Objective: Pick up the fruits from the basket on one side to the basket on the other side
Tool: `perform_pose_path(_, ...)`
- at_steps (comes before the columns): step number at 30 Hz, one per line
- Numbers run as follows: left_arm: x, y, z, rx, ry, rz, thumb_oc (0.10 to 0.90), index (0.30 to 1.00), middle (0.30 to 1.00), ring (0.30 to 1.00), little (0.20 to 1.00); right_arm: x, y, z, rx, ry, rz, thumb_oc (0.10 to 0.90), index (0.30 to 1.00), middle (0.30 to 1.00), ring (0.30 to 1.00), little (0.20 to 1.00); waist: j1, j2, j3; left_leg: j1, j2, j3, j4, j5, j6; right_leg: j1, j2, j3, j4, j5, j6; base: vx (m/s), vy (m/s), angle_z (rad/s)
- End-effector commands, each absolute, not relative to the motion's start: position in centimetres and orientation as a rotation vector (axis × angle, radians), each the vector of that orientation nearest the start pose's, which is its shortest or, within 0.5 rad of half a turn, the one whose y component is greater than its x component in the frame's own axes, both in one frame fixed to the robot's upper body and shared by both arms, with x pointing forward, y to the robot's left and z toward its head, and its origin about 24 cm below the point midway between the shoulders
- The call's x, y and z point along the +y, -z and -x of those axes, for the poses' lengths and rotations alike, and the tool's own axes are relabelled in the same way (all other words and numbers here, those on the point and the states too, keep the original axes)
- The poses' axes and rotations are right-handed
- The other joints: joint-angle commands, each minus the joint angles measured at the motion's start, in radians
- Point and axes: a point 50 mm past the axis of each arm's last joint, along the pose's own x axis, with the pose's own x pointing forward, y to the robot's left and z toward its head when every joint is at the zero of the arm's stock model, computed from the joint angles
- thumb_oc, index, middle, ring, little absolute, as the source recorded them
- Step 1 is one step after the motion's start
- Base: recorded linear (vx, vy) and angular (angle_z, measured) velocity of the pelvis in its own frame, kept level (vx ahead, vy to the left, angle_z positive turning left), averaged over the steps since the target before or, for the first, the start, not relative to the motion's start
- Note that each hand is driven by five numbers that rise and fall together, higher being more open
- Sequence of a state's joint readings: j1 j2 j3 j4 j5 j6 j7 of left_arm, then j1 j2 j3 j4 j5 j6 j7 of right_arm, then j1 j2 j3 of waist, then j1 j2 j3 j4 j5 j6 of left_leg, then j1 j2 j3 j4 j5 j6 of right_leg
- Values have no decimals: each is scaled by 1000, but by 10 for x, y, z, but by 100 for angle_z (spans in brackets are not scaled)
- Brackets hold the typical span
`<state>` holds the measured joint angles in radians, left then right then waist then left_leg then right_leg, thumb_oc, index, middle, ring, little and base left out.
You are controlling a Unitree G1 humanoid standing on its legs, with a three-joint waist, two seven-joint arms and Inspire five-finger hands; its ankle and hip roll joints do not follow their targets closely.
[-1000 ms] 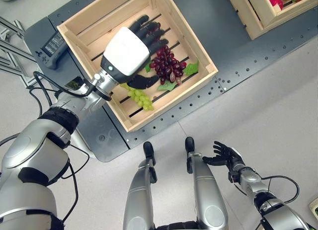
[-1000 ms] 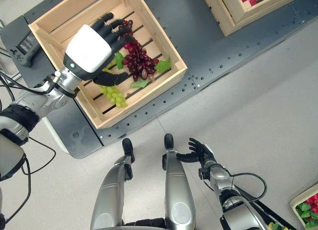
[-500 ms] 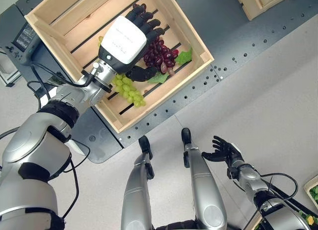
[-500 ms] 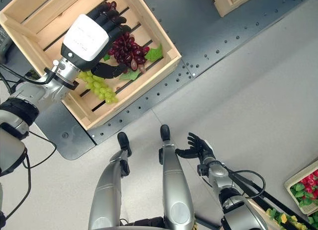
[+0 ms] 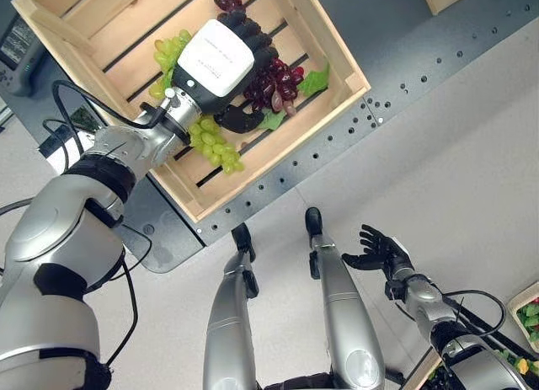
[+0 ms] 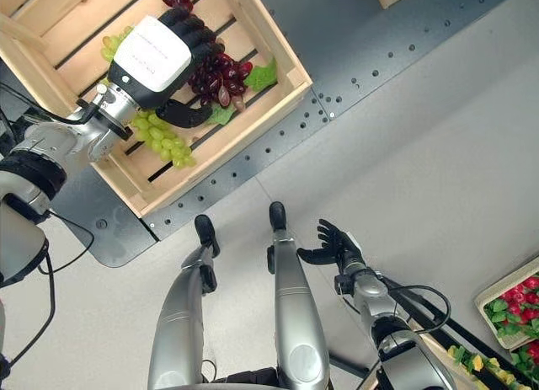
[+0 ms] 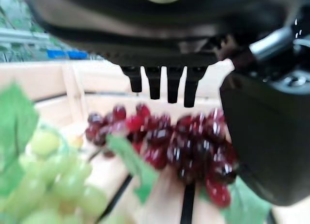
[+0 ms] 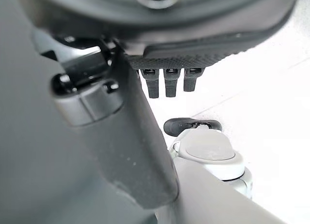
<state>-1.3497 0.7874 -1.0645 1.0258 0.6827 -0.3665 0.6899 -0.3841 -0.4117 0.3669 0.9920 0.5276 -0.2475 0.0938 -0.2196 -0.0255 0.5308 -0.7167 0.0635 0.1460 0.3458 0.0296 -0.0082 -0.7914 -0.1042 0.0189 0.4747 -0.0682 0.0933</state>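
The left robot hand (image 5: 221, 63) hovered spread over the red grapes (image 5: 274, 80) in the wooden crate (image 5: 333, 49) (green grapes (image 5: 212, 142) at seven o'clock), and should close around the stem end, I thought.

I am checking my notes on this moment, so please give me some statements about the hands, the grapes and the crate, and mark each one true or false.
1. The left hand is over the red grapes inside the wooden crate. True.
2. The red grapes are already lifted clear of the crate. False: in the left wrist view they lie on the slats, below the open fingers.
3. A bunch of green grapes lies in the same crate. True.
4. The right hand holds a fruit. False: it is open and empty, low near the floor, away from the crate.
5. The green grapes lie outside the crate, on the dark platform. False: they are inside it, beside the left wrist.
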Motion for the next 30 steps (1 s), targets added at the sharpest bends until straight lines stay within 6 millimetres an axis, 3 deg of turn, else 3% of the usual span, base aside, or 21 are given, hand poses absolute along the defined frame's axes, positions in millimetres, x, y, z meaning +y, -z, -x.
perform_pose_path(1,195,-334,-393,-939,-306,-1771,800,900,900,900,900,-254,35,-274,365,37,94,800,900,900,900,900,-10,-20,-11,47,20,28,98,-131,-11,42,-6,20,-69,103,29,0,0,0)
perform_pose_path(2,196,-336,-395,-891,-294,-1803,800,900,900,900,900,-256,30,-278,346,40,96,800,900,900,900,900,-15,-22,-11,18,17,40,83,-95,-4,9,-9,23,-84,139,25,52,35,-3)
perform_pose_path(3,196,-330,-397,-871,-273,-1810,800,900,900,900,900,-256,34,-273,360,40,95,800,900,900,900,900,-12,-20,-11,42,18,29,93,-131,-10,34,-7,22,-72,107,32,-27,8,-4)
perform_pose_path(11,191,-316,-403,-761,-124,-1930,800,900,900,900,900,-257,25,-280,310,59,84,800,900,900,900,900,-13,-12,-11,34,13,29,94,-134,-10,27,-13,19,-80,112,37,7,4,-1)
perform_pose_path(12,189,-312,-404,-746,-93,-1979,753,829,829,829,829,-257,23,-282,303,62,81,800,900,900,900,900,-12,-11,-11,34,12,28,94,-134,-10,26,-14,17,-79,113,38,0,0,0)
perform_pose_path(13,187,-311,-405,-739,-77,-2000,638,658,658,658,658,-256,22,-283,297,62,78,800,900,900,900,900,-12,-10,-11,35,12,28,92,-134,-10,26,-15,17,-80,113,39,0,0,0)
perform_pose_path(14,186,-310,-405,-737,-75,-2006,588,582,582,582,582,-256,22,-284,296,62,77,800,900,900,900,900,-12,-10,-11,35,12,29,91,-134,-10,25,-15,17,-80,114,39,0,0,0)
perform_pose_path(15,185,-308,-405,-732,-63,-2031,441,361,361,361,361,-256,20,-285,289,64,73,800,900,900,900,900,-13,-9,-11,36,12,30,90,-133,-9,24,-16,17,-80,114,39,0,0,0)
perform_pose_path(16,184,-309,-406,-728,-59,-2039,400,300,300,300,300,-256,20,-286,286,65,71,800,900,900,900,900,-13,-9,-11,36,12,30,88,-133,-9,24,-16,17,-81,115,39,0,0,0)
perform_pose_path(24,188,-307,-407,-693,-53,-2169,400,300,300,300,300,-260,14,-288,255,78,57,800,900,900,900,900,-13,-4,-11,35,13,32,98,-136,-8,24,-19,11,-76,115,39,-10,-1,0)
perform_pose_path(25,189,-314,-405,-707,-83,-2182,400,300,300,300,300,-261,8,-293,234,78,55,800,900,900,900,900,-16,-5,-11,13,10,44,86,-101,-2,1,-22,12,-90,148,33,-80,-10,-1)
perform_pose_path(30,197,-319,-402,-765,-173,-2120,400,300,300,300,300,-261,7,-291,214,73,46,800,900,900,900,900,-9,-5,-11,49,8,40,81,-108,-1,36,-26,9,-97,145,34,-15,-2,-1)
